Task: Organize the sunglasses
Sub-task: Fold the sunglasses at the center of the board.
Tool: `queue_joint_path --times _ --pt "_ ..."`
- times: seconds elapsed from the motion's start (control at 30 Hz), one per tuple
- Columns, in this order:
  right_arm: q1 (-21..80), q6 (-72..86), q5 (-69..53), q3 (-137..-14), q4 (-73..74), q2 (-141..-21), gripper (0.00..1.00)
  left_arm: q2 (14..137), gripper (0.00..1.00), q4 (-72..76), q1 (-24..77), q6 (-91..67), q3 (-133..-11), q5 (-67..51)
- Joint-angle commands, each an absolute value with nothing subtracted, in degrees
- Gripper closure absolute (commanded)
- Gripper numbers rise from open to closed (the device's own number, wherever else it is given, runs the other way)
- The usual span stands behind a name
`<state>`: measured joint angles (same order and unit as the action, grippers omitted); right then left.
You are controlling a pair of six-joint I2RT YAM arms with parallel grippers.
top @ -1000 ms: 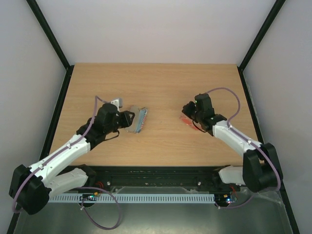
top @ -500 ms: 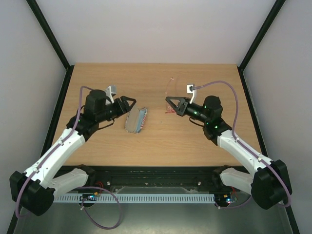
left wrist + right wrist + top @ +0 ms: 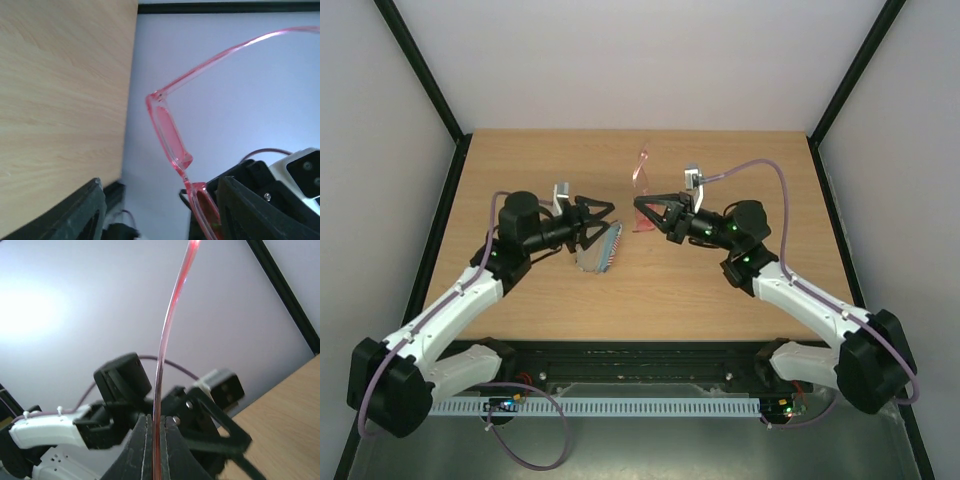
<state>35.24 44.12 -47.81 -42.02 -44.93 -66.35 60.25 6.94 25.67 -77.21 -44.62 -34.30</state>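
Nearest the bases, the case (image 3: 601,248) lies flat on the table (image 3: 720,300), left of centre. The top view doesn't show whether it's open or closed.

Above it or just beyond (hard to separate from this angle), the left gripper (image 3: 605,216) points right, jaws wide apart and empty.

Facing it nose to nose is the right gripper (image 3: 641,204). The tips are near each other, not touching. Its jaws are pinched together on what looks like one temple of the sunglasses (image 3: 642,181). The right wrist view shows a thin red strip running straight up out of the closed fingers (image 3: 137,460).

The glasses are in the air, clear of the table, standing up past the right fingertips between the two grippers, toward the far edge. The left wrist view has the frame front and the free temple, unfolded, right ahead of its open jaws.

Read: probably a handover, or a two-handed fold before casing. Glasses aren't in the case, so there's plenty left.

Risks:
- Single pinch on a slim, slick temple. Everything else hangs off the hinge, so it can swing or rotate in the grip. One jolt and it slips and drops to the table.
- Left closes on a lens instead of the frame: smudge or popped lens.
- Both arms grip and then move out of sync: temple bends or snaps at the hinge.
- Tips are this close: fingers clash if left advances off-line.
- Left sits well above the case, so only a deep dip could shove it out of place.
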Motion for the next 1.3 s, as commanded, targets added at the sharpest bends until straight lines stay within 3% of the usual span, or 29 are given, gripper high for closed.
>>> queue_joint_path --times 0.0,0.17,0.3,0.43,1.27 --pt "35.5 52.2 -46.6 -44.1 -60.5 -69.5 0.99 61.5 0.39 26.3 26.1 -96.3 -39.3 -40.5" --pt "36.0 55.2 -47.2 -44.9 -64.7 -72.1 0.99 62.8 0.50 37.0 27.8 -105.3 -37.6 -41.3" --pt "37.2 55.9 -47.0 -45.5 -65.8 -73.1 0.99 64.1 0.52 40.4 28.4 -107.9 -35.6 -40.6" --pt "38.3 55.9 -46.8 -45.9 -66.0 -73.6 0.99 66.3 0.63 46.6 28.8 -110.8 -34.4 -40.4" --pt "39.3 52.1 -49.2 -42.7 -60.4 -72.6 0.99 65.8 0.96 50.3 28.4 -112.6 -29.8 -37.4"
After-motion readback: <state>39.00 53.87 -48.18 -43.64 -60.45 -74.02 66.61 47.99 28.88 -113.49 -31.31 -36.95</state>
